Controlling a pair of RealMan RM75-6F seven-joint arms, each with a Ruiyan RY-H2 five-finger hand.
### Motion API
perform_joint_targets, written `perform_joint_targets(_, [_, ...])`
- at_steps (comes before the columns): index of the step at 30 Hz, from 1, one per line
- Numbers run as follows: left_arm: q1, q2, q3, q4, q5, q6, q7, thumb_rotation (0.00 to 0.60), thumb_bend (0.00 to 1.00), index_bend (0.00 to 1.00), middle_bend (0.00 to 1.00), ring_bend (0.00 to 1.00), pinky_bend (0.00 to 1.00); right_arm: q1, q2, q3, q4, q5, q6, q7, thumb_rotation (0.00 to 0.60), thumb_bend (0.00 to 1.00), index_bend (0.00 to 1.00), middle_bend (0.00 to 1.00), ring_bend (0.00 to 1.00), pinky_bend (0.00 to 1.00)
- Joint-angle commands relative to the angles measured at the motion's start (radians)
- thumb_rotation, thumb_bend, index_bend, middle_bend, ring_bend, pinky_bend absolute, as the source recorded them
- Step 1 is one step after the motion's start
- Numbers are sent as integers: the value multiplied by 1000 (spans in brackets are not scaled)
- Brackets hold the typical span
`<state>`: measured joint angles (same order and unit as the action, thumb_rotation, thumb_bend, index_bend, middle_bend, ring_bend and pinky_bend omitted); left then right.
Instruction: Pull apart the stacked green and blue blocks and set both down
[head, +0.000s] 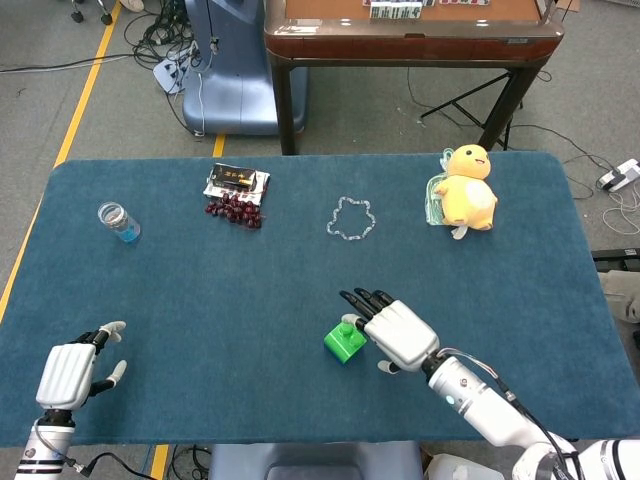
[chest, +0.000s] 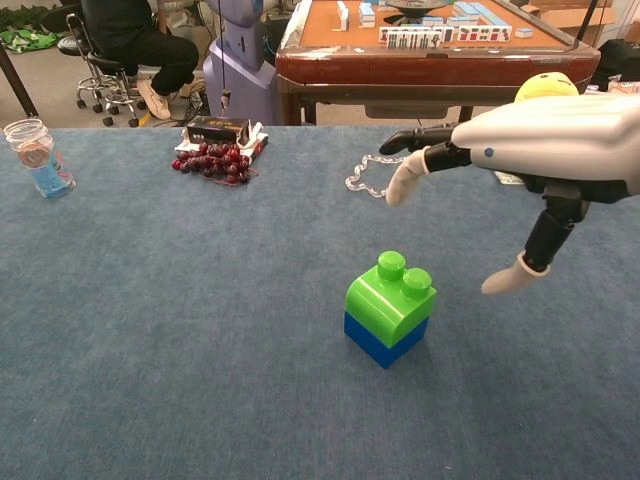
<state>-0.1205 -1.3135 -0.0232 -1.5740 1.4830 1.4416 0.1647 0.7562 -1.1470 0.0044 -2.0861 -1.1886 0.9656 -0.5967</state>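
Note:
A green block (chest: 391, 293) sits stacked on a blue block (chest: 376, 340) on the blue cloth, near the table's front middle; in the head view only the green block (head: 344, 340) shows clearly. My right hand (chest: 523, 157) hovers above and just right of the stack with its fingers spread, holding nothing; in the head view the right hand (head: 397, 333) reaches over the block's right side. My left hand (head: 68, 373) hovers at the front left corner, fingers apart and empty, far from the blocks.
At the back of the table (head: 200, 290) lie a small jar (head: 118, 221), a dark packet with red berries (head: 235, 203), a clear bead ring (head: 349, 218) and a yellow plush toy (head: 467, 188). A wooden table (head: 410, 30) stands beyond.

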Motion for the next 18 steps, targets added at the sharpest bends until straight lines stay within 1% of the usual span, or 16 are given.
perform_joint_targets(1, [0,-1,-1,2,-1,0,-4,600,315,327,399,430,608,61,-8,30,-8,117,-52,-68,600,0,166,0,0,115])
perform_joint_targets(4, [0,-2,-1,4,0,0,-6,600,315,327,399,430,609,106,-21,41,-7,212,-72,-114,600,0,150,0,0,115])
perform_joint_targets(9, [1,0,-1,4,2,4,-9,600,315,327,399,431,608,171,-53,47,12,341,-72,-178,600,0,148,0,0,108])
perform_joint_targets(12, [2,2,0,4,2,5,-11,600,315,327,399,431,609,207,-74,41,30,405,-71,-210,600,0,136,0,0,90])
perform_joint_targets(18, [2,2,1,3,3,4,-10,600,315,327,399,430,609,262,-120,23,65,490,-72,-241,600,0,116,0,0,90])
